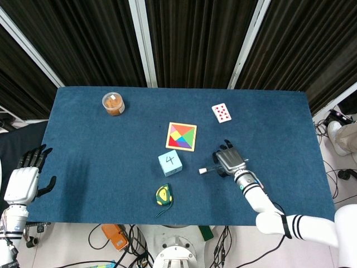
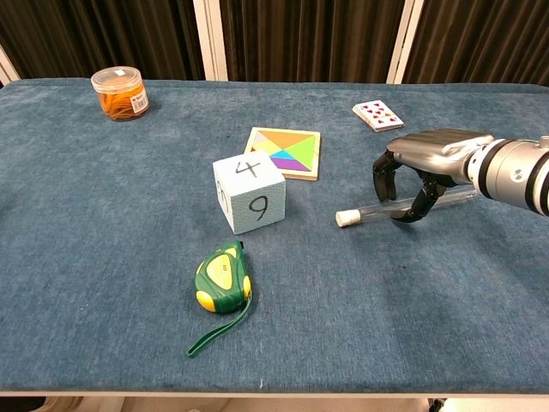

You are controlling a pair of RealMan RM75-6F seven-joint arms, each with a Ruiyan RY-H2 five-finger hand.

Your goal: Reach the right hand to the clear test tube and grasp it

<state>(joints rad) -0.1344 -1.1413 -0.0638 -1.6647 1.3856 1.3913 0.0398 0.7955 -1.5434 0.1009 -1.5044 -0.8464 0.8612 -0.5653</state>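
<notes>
My right hand (image 2: 422,168) hangs arched over the clear test tube (image 2: 403,204), fingers curled down and apart, nothing gripped yet. The tube lies flat on the blue table (image 2: 129,257) directly beneath my palm; its white-capped end pokes out to my left, the other end runs out under my wrist side. From the chest view, fingers (image 2: 380,178) stand on the far side of the tube and the thumb on the near side. I cannot tell whether any tip touches the glass.

Risks, as I judge them:
- The tube is round and smooth. If one side closes first, it rolls away on the cloth and I close on air.
- Fingertips may jam into the cloth before reaching under the tube.
- I sit off its middle, so a lift may tip the capped end down.

To my left, well apart: the numbered cube (image 2: 249,192) and, nearer the table's front edge, the green tape measure (image 2: 223,276). Beyond the cube, the tangram tray (image 2: 284,152). Farther off, past my hand, the playing card (image 2: 377,114). No collision risk from these.

My left hand (image 1: 22,181) rests far off at the table's edge, fingers spread, holding nothing.
</notes>
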